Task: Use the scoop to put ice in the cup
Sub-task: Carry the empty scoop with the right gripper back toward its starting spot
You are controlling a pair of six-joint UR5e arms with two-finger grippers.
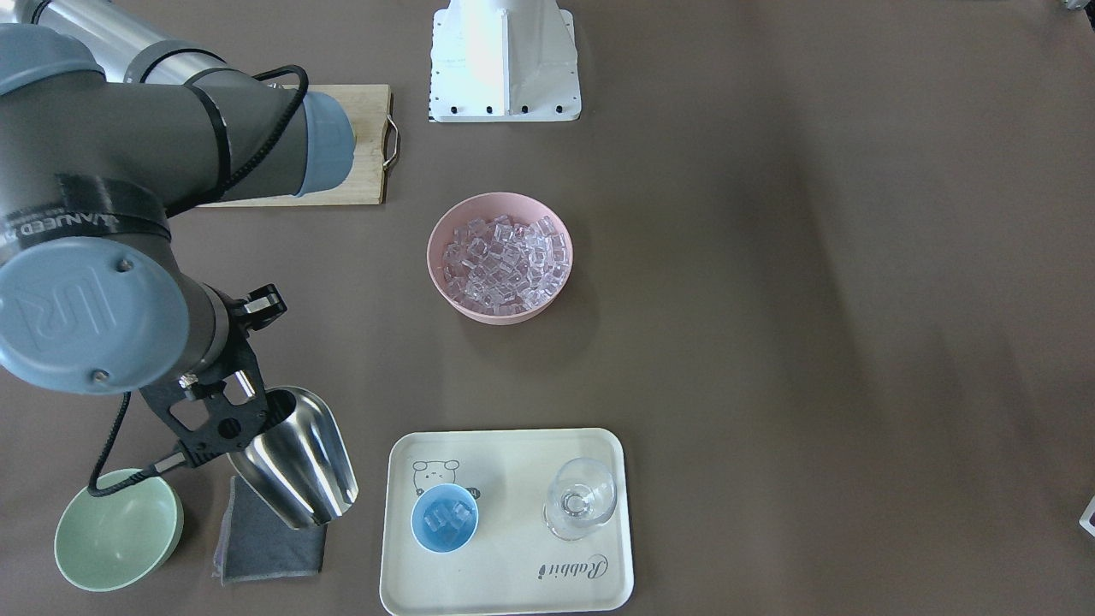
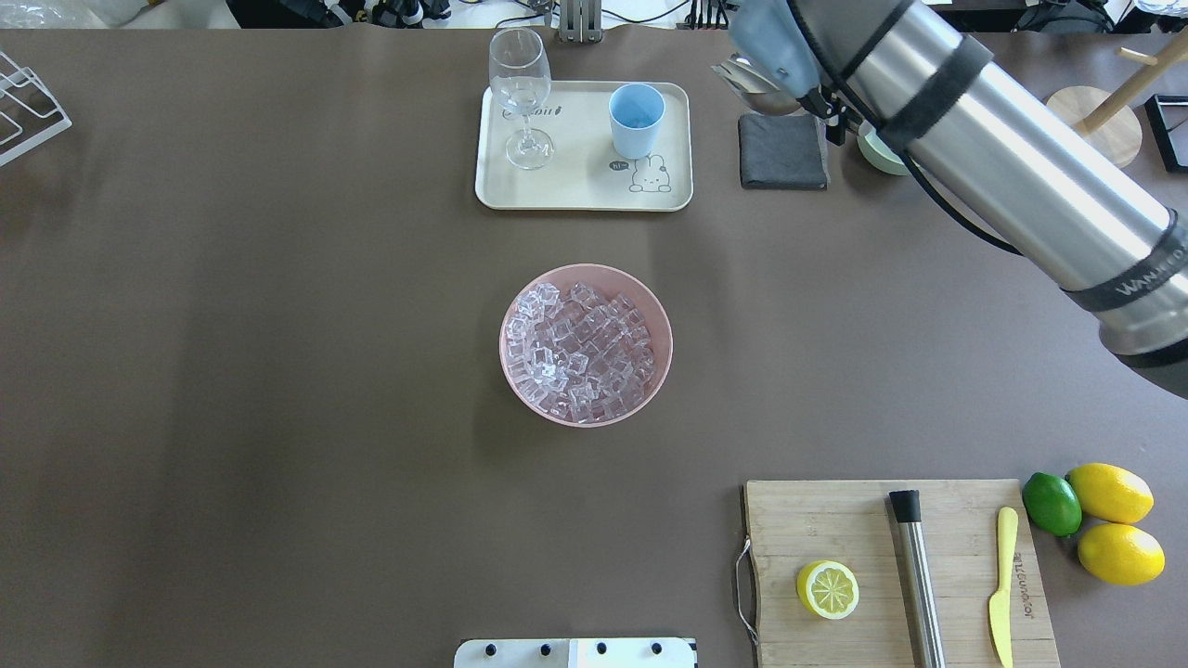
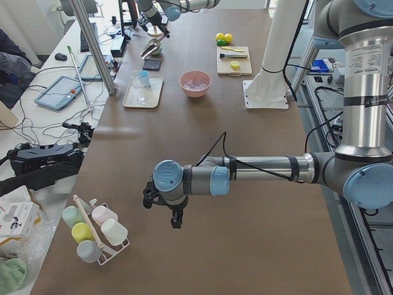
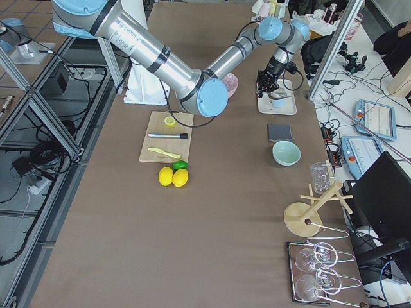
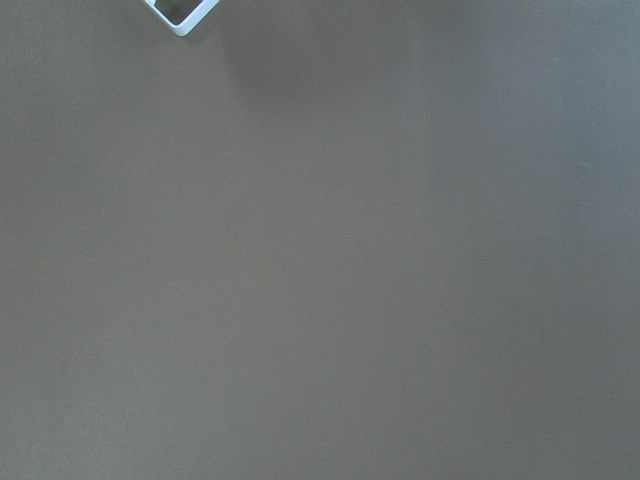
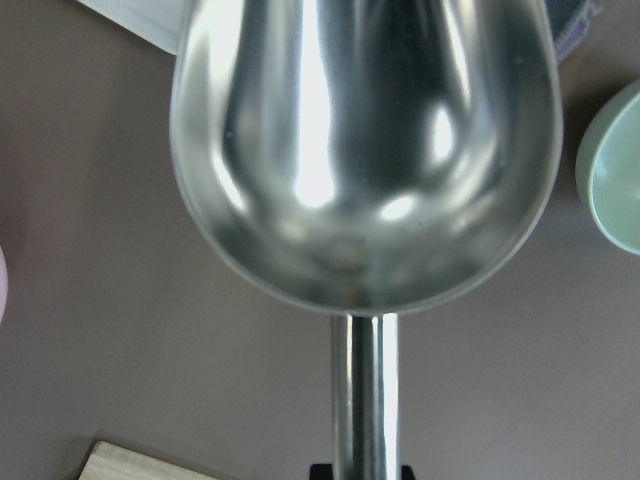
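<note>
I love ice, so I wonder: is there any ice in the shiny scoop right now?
No, the scoop shows a bare, shiny trough with nothing inside it.

You see plain brown worktop (image 5: 340,280) filling nearly the whole view, with a white wire corner (image 5: 180,15) poking in at the top left edge
</note>
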